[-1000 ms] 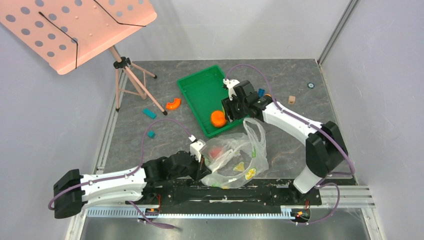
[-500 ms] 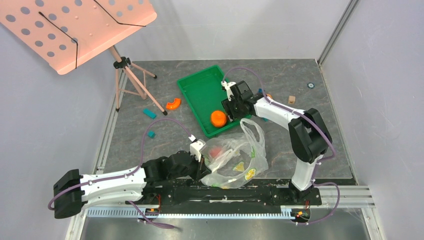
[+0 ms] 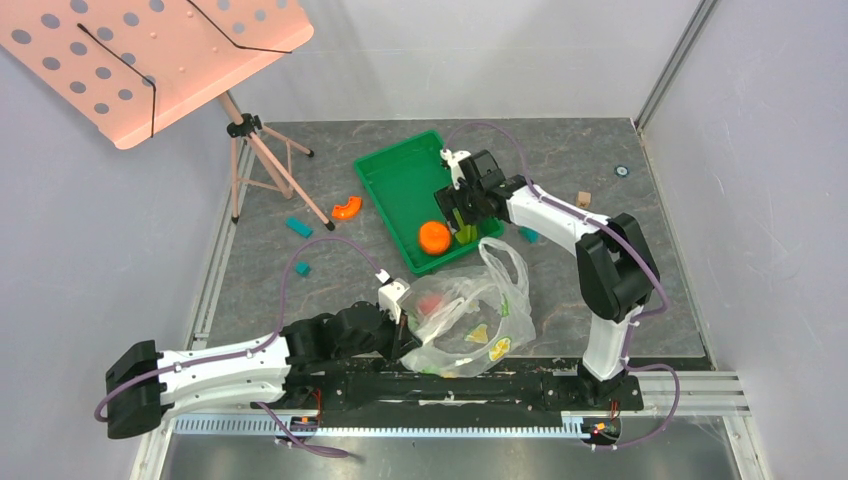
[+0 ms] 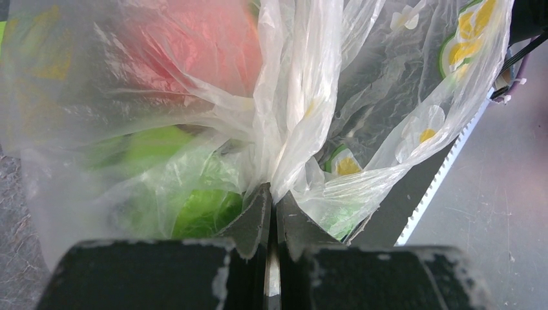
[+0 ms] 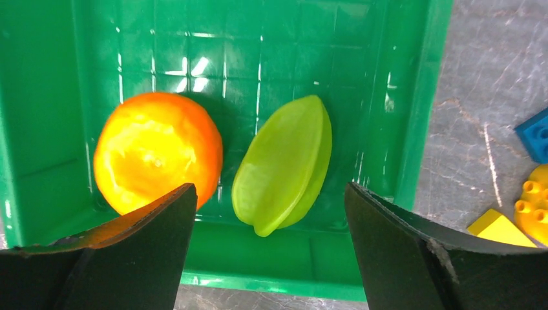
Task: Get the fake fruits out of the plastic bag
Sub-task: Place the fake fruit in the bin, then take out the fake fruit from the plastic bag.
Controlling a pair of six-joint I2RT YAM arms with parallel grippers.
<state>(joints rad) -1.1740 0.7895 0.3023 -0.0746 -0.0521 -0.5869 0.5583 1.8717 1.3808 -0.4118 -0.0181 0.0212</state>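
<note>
The clear flower-print plastic bag (image 3: 470,315) lies near the front of the table. My left gripper (image 3: 403,330) is shut on a gathered fold of the plastic bag (image 4: 284,129). Through the film I see the pink peach (image 4: 194,51) and a green fruit (image 4: 200,210); the peach also shows from above (image 3: 431,303). My right gripper (image 3: 460,210) is open over the green tray (image 3: 400,180), empty. Below it in the tray (image 5: 400,129) lie the round orange (image 5: 158,152) and the green ribbed oval piece (image 5: 284,165), side by side; both show in the top view (image 3: 434,237), (image 3: 466,234).
An orange curved toy piece (image 3: 346,208) and two teal blocks (image 3: 298,226) lie left of the tray. Blue and yellow blocks (image 5: 533,194) lie right of it. A pink music stand on a tripod (image 3: 250,140) stands at the back left. A wooden block (image 3: 583,199) lies at the right.
My right gripper has moved a little back over the tray, and the green ribbed piece now lies free in the tray beside the orange. The left arm still holds the bag.
</note>
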